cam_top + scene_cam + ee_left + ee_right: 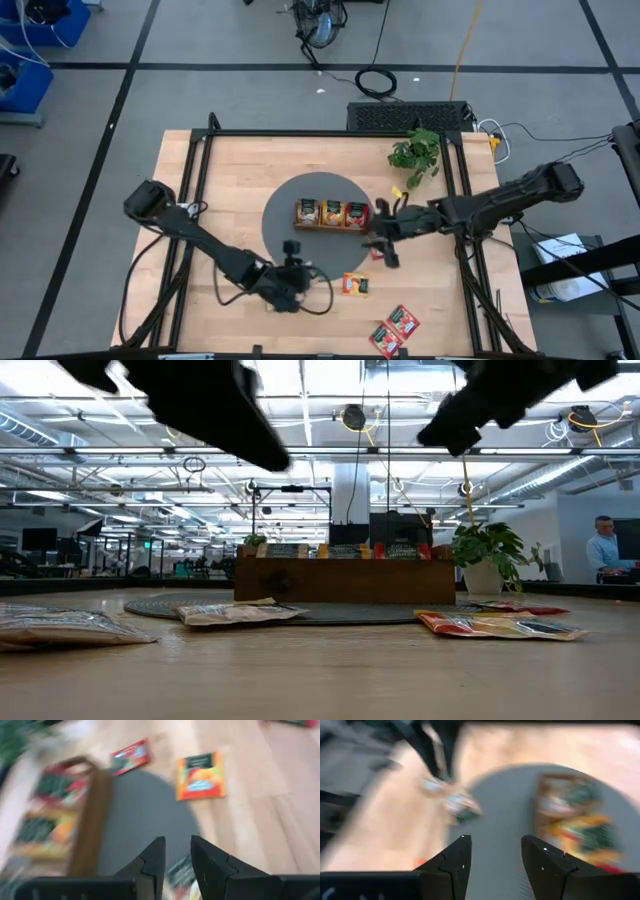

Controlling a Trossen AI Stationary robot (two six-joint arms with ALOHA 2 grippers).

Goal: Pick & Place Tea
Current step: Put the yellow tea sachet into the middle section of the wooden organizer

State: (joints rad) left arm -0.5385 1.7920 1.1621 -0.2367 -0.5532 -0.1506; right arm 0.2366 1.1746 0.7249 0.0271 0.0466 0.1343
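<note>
Long brown wooden 3-compartment tray (pixel 331 214) w/ tea sachets sits on round grey mat (pixel 285 212), frame centre. Right tool (pixel 385 248), fingers apart, empty, just right of tray. Left tool (pixel 291 247), fingers narrowly apart, lower centre. Orange sachet (pixel 354 284) and red sachets (pixel 395 329) on wooden worktop (pixel 230 180), lower right.

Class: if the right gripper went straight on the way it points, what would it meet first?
Most likely the grey mat, which fills the gap ahead of the open right gripper; the wooden tray lies off to one side. Depth is unclear.
</note>
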